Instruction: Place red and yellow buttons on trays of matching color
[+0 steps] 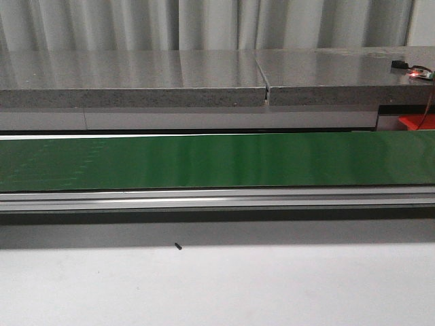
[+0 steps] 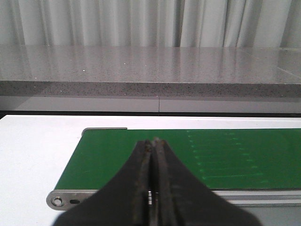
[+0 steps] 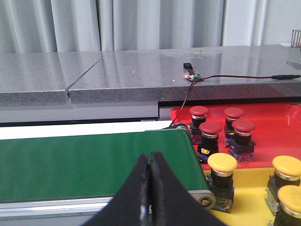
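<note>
Buttons (image 3: 210, 133) stand in trays (image 3: 282, 125) just beside the conveyor belt's (image 3: 94, 162) end.

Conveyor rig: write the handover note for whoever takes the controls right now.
Left gripper: shut, holding nothing, hovering over the left end of the green belt.
Right gripper: shut, holding nothing, over the belt's right end.
Red tray: four red buttons standing in it.
Yellow tray: three yellow buttons visible in it; the tray runs out of frame, so there may be more.
Done: every button in view sits on its matching colour.
Left: no button shows on the belt in any view. Watch the belt for further ones.
</note>
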Controlling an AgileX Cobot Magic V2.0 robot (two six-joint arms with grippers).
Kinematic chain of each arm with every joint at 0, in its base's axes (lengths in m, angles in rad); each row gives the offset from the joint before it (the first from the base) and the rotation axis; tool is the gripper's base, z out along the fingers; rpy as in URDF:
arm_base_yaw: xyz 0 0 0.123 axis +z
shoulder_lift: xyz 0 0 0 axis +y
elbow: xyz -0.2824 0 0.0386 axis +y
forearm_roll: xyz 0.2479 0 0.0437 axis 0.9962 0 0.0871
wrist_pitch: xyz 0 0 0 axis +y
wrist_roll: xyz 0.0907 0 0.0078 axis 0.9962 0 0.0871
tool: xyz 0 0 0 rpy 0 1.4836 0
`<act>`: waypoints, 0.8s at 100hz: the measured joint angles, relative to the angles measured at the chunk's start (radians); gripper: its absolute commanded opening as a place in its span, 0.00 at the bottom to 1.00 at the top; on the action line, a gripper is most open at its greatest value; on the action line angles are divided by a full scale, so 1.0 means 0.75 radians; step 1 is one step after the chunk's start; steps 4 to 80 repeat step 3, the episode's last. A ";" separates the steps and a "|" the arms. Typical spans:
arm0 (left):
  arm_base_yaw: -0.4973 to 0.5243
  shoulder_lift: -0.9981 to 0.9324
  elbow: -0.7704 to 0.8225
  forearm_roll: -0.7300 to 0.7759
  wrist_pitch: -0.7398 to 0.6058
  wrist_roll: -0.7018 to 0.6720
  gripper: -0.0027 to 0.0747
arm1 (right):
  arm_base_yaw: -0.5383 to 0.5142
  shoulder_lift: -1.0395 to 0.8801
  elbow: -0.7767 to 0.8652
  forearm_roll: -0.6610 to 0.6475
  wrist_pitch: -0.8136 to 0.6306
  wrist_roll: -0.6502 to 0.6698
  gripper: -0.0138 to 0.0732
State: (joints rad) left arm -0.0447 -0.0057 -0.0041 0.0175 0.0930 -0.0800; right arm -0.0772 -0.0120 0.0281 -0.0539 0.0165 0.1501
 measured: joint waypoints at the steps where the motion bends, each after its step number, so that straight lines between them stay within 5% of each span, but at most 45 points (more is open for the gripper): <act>1: 0.000 0.000 0.000 0.000 0.000 0.000 0.01 | 0.000 0.000 0.000 0.000 0.000 0.000 0.08; 80: 0.000 0.000 0.000 0.000 0.000 0.000 0.01 | 0.000 0.000 0.000 0.000 0.000 0.000 0.08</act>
